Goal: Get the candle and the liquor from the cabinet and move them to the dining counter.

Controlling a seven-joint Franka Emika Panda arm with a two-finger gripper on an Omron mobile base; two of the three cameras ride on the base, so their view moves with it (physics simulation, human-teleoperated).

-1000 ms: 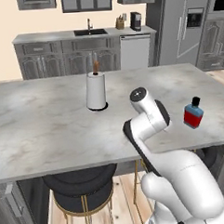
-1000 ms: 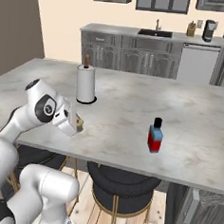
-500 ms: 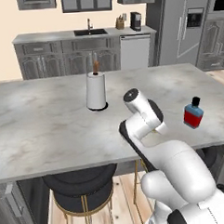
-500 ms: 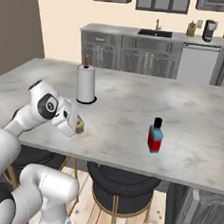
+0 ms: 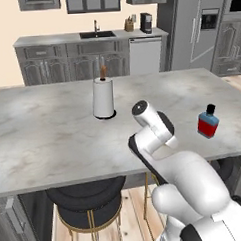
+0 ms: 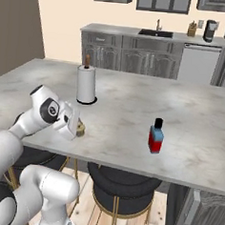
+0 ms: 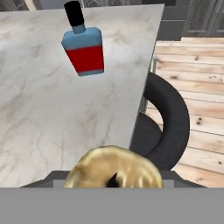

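**Candle held at the dining counter's near edge**

The gripper is closed on the gold candle, low over the dining counter. The liquor is seen upright on the same counter, well apart.

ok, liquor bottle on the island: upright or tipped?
Upright. The liquor stands on its red base on the dining counter, black cap on top; the left base view agrees.

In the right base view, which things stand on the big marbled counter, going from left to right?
Gripper with the candle between its fingers → paper-towel roll → liquor bottle.
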